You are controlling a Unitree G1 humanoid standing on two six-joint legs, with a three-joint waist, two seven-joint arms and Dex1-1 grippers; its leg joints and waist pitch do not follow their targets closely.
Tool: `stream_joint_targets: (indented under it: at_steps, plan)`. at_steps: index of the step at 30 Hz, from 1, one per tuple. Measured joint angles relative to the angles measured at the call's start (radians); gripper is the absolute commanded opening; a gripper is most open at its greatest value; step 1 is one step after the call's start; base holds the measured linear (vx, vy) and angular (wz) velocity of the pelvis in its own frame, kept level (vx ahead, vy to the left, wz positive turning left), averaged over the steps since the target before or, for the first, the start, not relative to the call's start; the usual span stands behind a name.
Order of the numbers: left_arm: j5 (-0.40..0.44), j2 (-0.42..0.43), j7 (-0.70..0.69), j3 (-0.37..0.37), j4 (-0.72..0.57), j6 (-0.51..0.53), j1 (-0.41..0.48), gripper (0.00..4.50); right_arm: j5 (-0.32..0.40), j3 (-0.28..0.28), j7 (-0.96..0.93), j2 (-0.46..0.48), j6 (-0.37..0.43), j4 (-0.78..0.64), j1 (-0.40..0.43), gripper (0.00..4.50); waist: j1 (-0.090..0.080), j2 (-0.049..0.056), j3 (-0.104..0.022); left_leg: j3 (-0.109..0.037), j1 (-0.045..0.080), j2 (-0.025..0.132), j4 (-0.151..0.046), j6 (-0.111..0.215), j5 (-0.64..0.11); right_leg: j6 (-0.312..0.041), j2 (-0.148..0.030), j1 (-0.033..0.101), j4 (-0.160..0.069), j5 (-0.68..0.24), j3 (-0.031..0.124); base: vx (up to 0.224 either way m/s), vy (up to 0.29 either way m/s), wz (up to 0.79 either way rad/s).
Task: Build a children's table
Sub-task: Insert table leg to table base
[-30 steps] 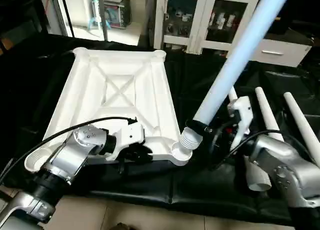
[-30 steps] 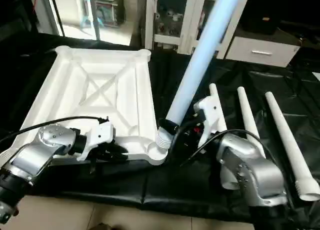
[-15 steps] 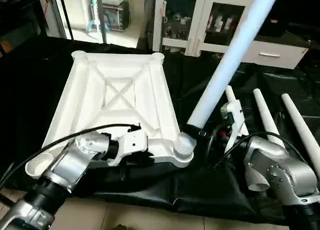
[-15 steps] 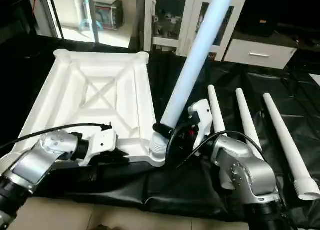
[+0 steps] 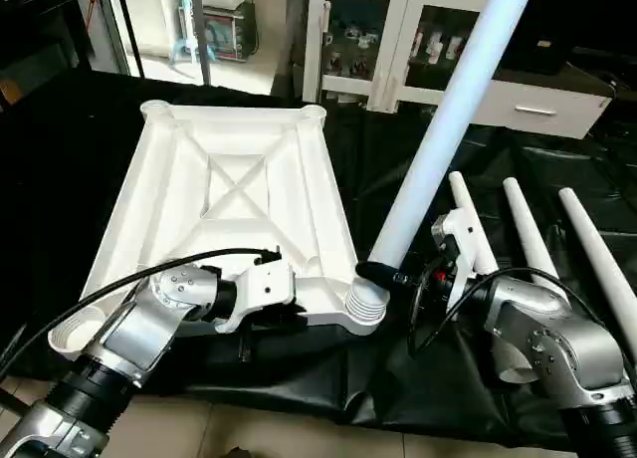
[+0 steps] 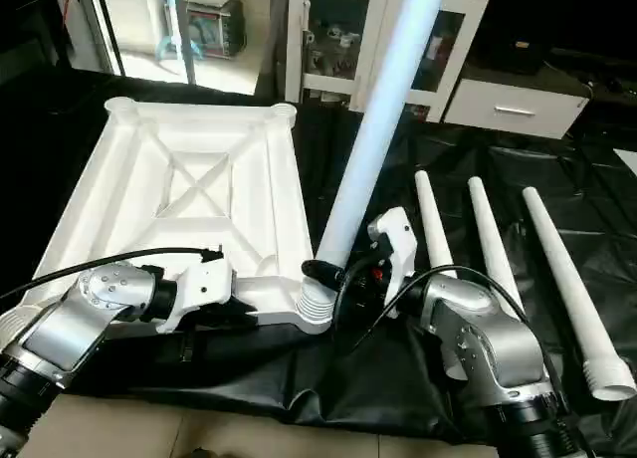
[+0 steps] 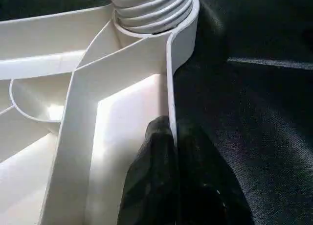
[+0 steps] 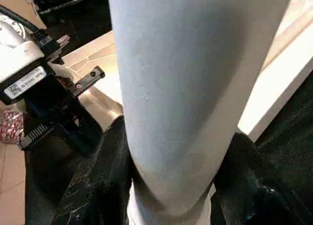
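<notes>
The children's table top point(image 5: 239, 189) lies underside up on black cloth, its X ribs showing. My left gripper point(image 7: 171, 137) is shut on the thin near rim wall, close to the near right corner socket point(image 5: 363, 321). My right gripper point(image 5: 390, 271) is shut on a long white leg point(image 5: 448, 119) just above its ribbed end point(image 7: 151, 10). That end sits in the socket, and the leg leans up and to the right. In the right wrist view the black fingers point(image 8: 105, 161) clasp the tube on both sides.
Three loose legs point(image 6: 433, 219) point(image 6: 488, 229) point(image 6: 562, 269) lie side by side on the black cloth point(image 5: 398, 169), beyond and partly beneath my right arm. A glass-door cabinet point(image 5: 398, 40) and a white drawer unit point(image 5: 537, 105) stand behind. Floor tiles point(image 5: 299, 438) show past the cloth's near edge.
The leg's ribbed end has dropped from just above the corner socket into it, and the leg now stands steeper. My left gripper has closed onto the rim.
</notes>
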Motion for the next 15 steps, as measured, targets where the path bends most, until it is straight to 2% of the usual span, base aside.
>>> stream_joint_targets:
  at_steps: [10,15]
  plan:
    - [0.009,0.006,-0.007,0.005,0.008,0.003,-0.001,0.07,-0.049,0.045,0.052,0.013,-0.048,0.097,-0.066,1.86,-0.008,-0.014,-0.005,0.0,0.006,0.0,0.0,-0.001,0.0,0.005,-0.001,-0.002,0.0,-0.003,0.0,0.0,0.0,0.0]
    - [0.011,0.006,-0.012,0.007,0.015,0.003,-0.004,0.07,-0.075,0.064,0.083,0.011,-0.067,0.119,-0.096,1.86,-0.009,-0.018,-0.005,0.0,0.008,0.0,0.0,-0.001,0.0,0.005,-0.002,-0.003,0.0,-0.003,0.0,0.0,0.0,0.0]
